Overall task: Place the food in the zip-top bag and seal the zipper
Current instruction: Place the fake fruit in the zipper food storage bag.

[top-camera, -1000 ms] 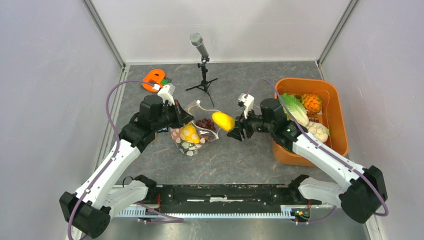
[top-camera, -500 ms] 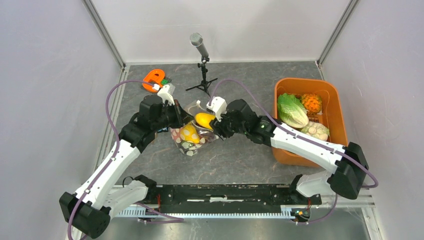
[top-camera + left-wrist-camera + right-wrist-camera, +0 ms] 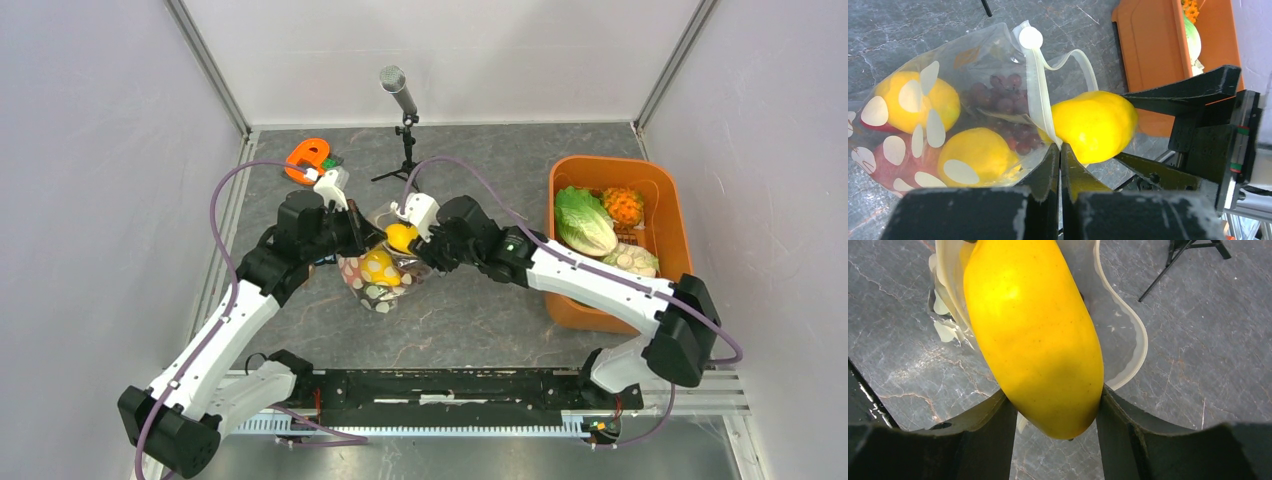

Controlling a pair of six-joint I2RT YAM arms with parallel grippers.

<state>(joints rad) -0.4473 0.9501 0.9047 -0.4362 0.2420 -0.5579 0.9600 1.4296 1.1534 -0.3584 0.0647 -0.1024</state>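
Between the fingers of the right end effector (image 3: 1055,415), clamped tight, a yellow mango (image 3: 1033,330) sits at the mouth of the zip-top bag (image 3: 965,57) (left end effector (image 3: 1060,165) pinches the zipper (image 3: 1038,95)).

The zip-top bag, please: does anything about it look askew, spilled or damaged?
Nothing looks spilled or torn. The zipper of the zip-top bag gapes in a loose loop: the left gripper pinches one lip while the right gripper holds a yellow fruit at the mouth.
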